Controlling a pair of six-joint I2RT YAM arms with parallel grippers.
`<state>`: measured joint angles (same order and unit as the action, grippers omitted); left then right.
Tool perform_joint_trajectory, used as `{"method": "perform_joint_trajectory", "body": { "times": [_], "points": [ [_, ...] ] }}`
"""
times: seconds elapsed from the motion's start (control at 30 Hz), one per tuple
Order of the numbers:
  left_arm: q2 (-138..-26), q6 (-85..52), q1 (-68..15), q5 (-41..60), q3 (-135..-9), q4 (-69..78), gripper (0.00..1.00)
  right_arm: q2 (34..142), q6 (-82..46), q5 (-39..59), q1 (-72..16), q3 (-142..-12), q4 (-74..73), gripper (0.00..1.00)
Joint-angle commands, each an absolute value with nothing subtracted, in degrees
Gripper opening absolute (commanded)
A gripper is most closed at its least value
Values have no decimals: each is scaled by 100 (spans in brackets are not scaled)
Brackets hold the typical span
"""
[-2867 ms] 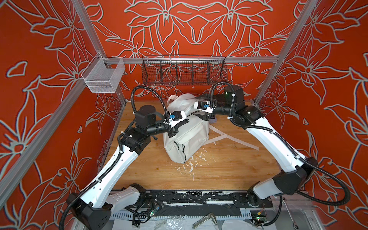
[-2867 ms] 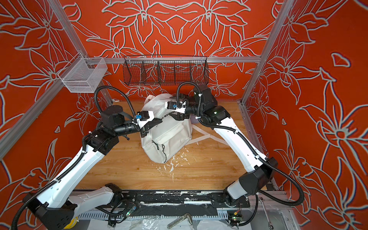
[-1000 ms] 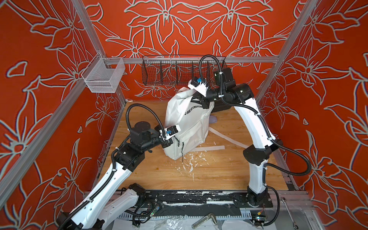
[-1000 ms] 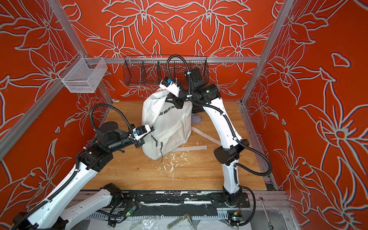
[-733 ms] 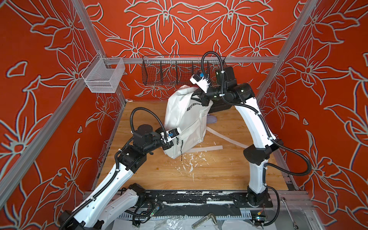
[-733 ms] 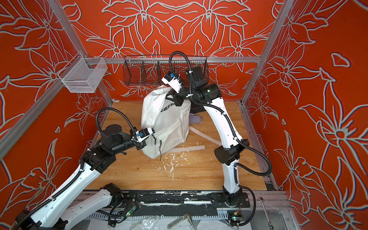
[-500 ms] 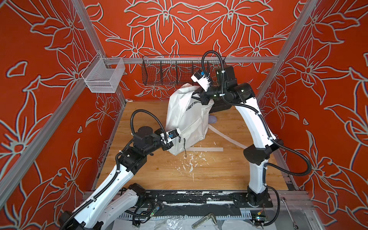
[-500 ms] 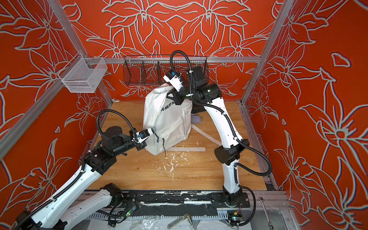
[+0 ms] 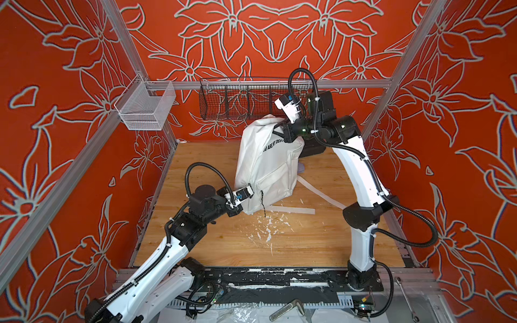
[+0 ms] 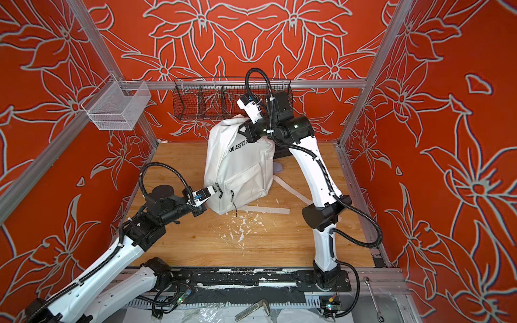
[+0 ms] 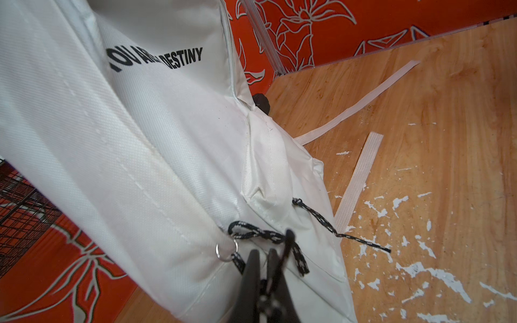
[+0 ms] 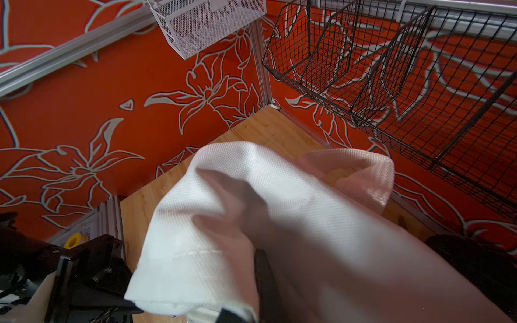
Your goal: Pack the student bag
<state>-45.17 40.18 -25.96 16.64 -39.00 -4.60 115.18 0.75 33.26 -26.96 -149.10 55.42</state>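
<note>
Black print on the white woven student bag point(image 9: 265, 167) reads "YOU ARE MY DESTINY". The bag stands upright on the wooden surface point(image 9: 307, 243), its top pinched tight in the raised right hand point(image 9: 283, 131). The low left hand point(image 11: 268, 258) is clamped on its speckled black zipper cord point(image 11: 260, 233).

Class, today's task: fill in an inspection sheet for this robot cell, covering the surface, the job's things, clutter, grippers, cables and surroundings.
Surface: wooden tabletop, with white flakes in front of the backpack.
Job's things: white backpack is held upright with its base on the wood; its straps trail beside it.
Clutter: black case and lavender pouch partly hidden behind the backpack; metal tool on the front ledge.
Grippers: left gripper shut on a zipper cord; right gripper shut on the backpack's top.
Cables: black hoses arch along both arms.
Surroundings: red flowered walls; black wire basket and white mesh basket hang on rails.
</note>
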Motion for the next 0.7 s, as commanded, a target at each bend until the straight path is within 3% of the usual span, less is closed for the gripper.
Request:
{"method": "perform_joint_trajectory", "body": {
  "times": [0.0, 0.17, 0.27, 0.37, 0.5, 0.67],
  "points": [
    [-4535, 3776, -2651, 1689, -3604, -1029, 0, 11070, -220, 3191, -2514, -15304, 4038, 0],
    [-4518, 3491, -2639, 1700, -3747, -967, 2, 11059, 134, 3261, -2521, -15284, 4411, 0],
    [-4478, 3103, -2642, 1698, -3896, -849, 47, 11012, 535, 3523, -2574, -15224, 4728, 0],
    [-4412, 2861, -2651, 1493, -4064, -552, 74, 10882, 863, 4100, -2595, -14888, 4851, 0],
    [-4583, 2825, -2637, 1163, -4737, -535, 99, 10688, 1231, 4512, -2684, -14321, 4787, 0],
    [-5371, 3245, -2639, 1075, -5821, -717, 97, 10738, 1459, 4648, -2758, -14250, 5049, 0]
  ]
}}
